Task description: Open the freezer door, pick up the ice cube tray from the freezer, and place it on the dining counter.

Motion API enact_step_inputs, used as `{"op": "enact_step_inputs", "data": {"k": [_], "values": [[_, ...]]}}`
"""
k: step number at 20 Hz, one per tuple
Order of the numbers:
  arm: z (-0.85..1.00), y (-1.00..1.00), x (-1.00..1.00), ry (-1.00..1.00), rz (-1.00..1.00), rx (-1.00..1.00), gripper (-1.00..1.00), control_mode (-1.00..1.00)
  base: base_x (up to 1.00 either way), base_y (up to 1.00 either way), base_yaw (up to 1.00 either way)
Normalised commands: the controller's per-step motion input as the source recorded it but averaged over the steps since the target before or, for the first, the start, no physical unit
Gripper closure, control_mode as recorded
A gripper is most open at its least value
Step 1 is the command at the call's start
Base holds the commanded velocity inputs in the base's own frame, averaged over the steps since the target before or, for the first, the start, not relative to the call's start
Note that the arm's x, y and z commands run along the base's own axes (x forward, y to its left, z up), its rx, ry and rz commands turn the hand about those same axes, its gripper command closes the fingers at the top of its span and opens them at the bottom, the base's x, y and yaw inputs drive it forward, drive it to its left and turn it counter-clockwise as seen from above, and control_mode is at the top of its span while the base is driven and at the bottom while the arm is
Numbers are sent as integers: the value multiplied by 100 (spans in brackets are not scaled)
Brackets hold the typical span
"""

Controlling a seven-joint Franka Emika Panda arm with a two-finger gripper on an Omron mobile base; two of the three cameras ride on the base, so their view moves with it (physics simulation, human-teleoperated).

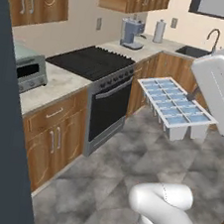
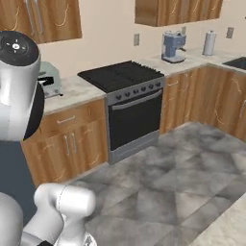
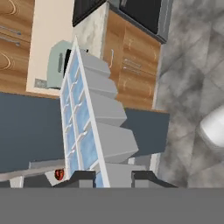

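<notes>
Both base cameras looked from behind my arm toward the shared stove [image 1: 93, 61]; my hand camera looked close along my pincer [image 3: 113, 177].

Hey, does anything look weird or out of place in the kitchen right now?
Only the ice cube tray: it hangs in mid-air above the floor, gripped midway along one long side by the gripper, level, nothing spilled. Nothing on the counters stands out.

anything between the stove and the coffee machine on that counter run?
Bare. In the left base view a short stretch of marble counter separates the stove from the blue-grey coffee machine; nothing stands on it. The right base view agrees.
</notes>
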Motion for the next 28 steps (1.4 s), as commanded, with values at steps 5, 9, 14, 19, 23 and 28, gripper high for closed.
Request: {"op": "enact_step_inputs", "data": {"k": [5, 9, 14, 19, 23, 28], "values": [[0, 0, 0, 0, 0, 0, 100, 100, -2, -20, -56], [0, 0, 0, 0, 0, 0, 100, 100, 0, -7, -58], [0, 0, 0, 0, 0, 0, 100, 100, -7, 0, -60], [0, 0, 0, 0, 0, 0, 100, 100, -3, 4, -64], [0, 0, 0, 0, 0, 0, 100, 100, 9, 42, -60], [0, 0, 0, 0, 0, 0, 100, 100, 26, 55, -52]]}}
